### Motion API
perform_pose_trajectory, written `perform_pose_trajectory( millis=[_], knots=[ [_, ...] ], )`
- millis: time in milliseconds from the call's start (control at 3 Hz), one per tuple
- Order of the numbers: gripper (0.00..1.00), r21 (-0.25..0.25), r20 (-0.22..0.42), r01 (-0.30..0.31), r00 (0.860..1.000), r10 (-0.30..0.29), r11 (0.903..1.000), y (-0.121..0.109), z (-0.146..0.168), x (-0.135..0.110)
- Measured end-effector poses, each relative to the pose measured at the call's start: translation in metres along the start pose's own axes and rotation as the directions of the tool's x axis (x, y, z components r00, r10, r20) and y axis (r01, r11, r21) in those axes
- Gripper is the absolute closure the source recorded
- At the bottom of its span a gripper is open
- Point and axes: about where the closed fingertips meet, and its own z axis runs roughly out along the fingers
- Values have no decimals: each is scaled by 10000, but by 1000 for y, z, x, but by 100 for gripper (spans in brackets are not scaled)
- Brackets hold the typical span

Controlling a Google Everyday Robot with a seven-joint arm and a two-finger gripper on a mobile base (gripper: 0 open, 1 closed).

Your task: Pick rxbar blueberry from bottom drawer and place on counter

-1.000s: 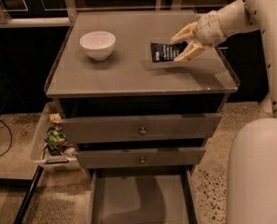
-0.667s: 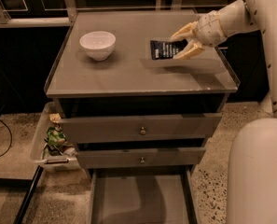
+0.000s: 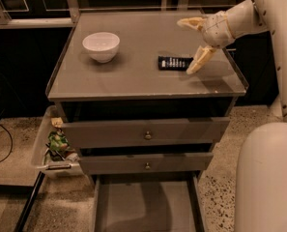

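The rxbar blueberry (image 3: 174, 63), a small dark wrapper with white lettering, lies flat on the counter (image 3: 133, 76), right of the middle. My gripper (image 3: 191, 45) hovers just above and to the right of it, open, with one finger (image 3: 191, 23) behind the bar and the other finger (image 3: 199, 61) at its right end. The gripper holds nothing. The bottom drawer (image 3: 143, 204) is pulled out at the foot of the cabinet, and its grey floor shows nothing on it.
A white bowl (image 3: 101, 46) stands on the counter's left part. Two upper drawers with brass knobs (image 3: 147, 136) are shut. A bin with wrappers (image 3: 56, 148) sits on the floor at the left. My white base (image 3: 266, 178) fills the lower right.
The gripper has opened and let go of the rxbar, which now lies flat on the counter. The gripper has lifted slightly away from it.
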Motion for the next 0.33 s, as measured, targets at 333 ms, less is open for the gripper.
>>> perform_pose_trajectory(
  millis=[333],
  knots=[
    [0, 0, 0, 0, 10000, 0, 10000, 0, 0, 0]
  ],
)
